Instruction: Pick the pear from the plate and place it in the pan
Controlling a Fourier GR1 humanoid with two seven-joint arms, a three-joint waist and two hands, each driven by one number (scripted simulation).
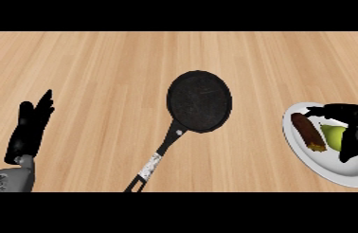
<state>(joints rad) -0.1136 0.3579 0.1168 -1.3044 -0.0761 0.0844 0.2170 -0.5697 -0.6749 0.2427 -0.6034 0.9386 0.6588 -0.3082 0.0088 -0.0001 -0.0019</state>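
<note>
Left robot hand rests open, near left. Near right, the right robot hand hangs over the pear on the plate; I cannot tell whether it has closed. Best to grasp clear of the brown food beside it, then lift toward the pan, farther left.

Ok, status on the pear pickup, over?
Left hand open, resting at lower left. Right hand curled round pear, pear not yet off plate, brown food piece beside it. Pan empty; bare counter between.
</note>
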